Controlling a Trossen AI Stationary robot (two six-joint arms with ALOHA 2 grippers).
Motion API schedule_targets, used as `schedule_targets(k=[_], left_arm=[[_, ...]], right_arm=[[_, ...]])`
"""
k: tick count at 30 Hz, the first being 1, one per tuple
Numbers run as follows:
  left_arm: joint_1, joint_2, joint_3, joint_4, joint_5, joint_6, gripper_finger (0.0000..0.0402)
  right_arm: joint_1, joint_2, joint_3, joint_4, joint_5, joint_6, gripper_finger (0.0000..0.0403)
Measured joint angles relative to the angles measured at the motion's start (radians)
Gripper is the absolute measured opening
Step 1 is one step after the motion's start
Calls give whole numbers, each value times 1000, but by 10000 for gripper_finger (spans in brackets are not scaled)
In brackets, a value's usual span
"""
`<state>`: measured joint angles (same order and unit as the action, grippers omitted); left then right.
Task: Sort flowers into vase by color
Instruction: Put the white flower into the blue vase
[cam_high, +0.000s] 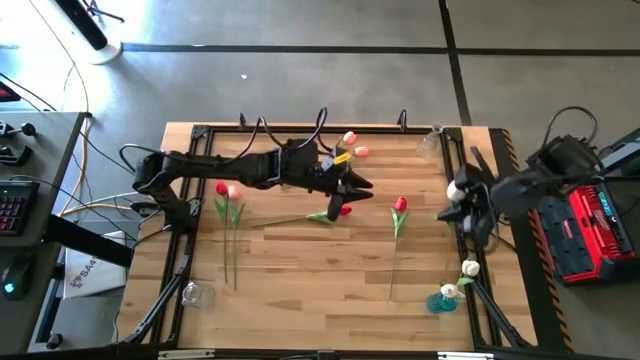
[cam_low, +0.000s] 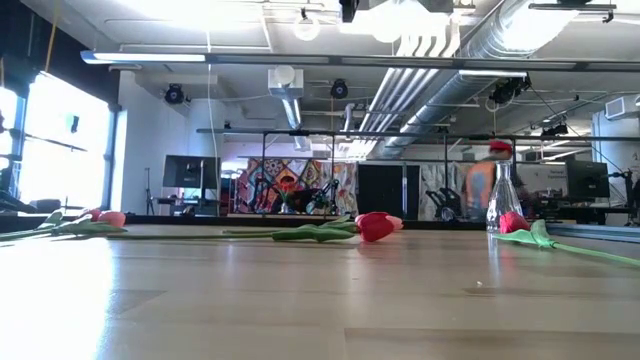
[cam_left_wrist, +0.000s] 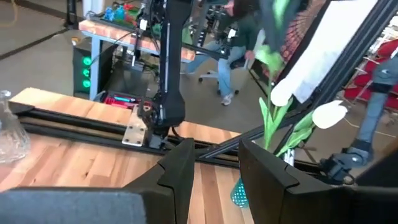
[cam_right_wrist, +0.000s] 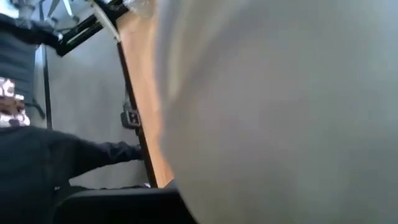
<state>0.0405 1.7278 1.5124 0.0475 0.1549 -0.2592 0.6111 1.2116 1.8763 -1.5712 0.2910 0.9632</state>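
Note:
My left gripper (cam_high: 352, 186) (cam_left_wrist: 217, 180) hangs open above the middle of the table, just beyond a red tulip (cam_high: 345, 210) (cam_low: 375, 227) that lies flat with its stem toward the left. Another red tulip (cam_high: 400, 205) lies to its right. A red and a pink tulip (cam_high: 228, 190) lie side by side on the left. Two pink heads (cam_high: 354, 145) show by the far edge. Two white tulips (cam_high: 462, 278) (cam_left_wrist: 298, 106) stand in a blue vase (cam_high: 440, 300). My right gripper (cam_high: 460, 195) hovers at the right edge with a white shape at it. A pale blur (cam_right_wrist: 280, 112) fills its wrist view.
A clear glass vase (cam_high: 430, 145) (cam_low: 505, 200) stands at the far right corner, and another clear glass one (cam_high: 195, 293) sits near the near left corner. A black frame rail (cam_high: 180, 250) borders the table. Bare wood (cam_high: 310, 280) lies along the near side. A seated person (cam_left_wrist: 230, 50) shows beyond the table.

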Motion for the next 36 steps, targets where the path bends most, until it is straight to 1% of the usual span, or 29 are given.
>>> schedule_targets(k=[3, 6, 11, 15, 18, 23, 29, 32, 36], left_arm=[[-10, 15, 2, 10, -30, -1, 113], [-17, 38, 1, 45, -31, -25, 113], [-24, 65, 1, 92, -29, -77, 113], [-29, 65, 1, 100, -28, -73, 113], [-30, 65, 1, 99, -24, -71, 113], [-29, 65, 1, 98, -8, -71, 113], [-29, 65, 1, 101, 4, -61, 113], [-26, 65, 0, 100, 41, -61, 113], [-25, 65, 0, 100, 51, -53, 113]], right_arm=[[71, 21, 0, 0, 25, 12, 0], [118, 54, 0, 1, 31, 24, 0], [179, 116, -1, 0, 42, 36, 0], [217, 157, -2, 0, 56, 61, 0], [248, 178, -7, 2, 85, 95, 0], [300, 190, -81, 0, 109, 206, 0], [358, 191, -178, 2, 166, 355, 0], [374, 190, -198, 14, 181, 395, 10], [389, 190, -216, 26, 181, 431, 49]])
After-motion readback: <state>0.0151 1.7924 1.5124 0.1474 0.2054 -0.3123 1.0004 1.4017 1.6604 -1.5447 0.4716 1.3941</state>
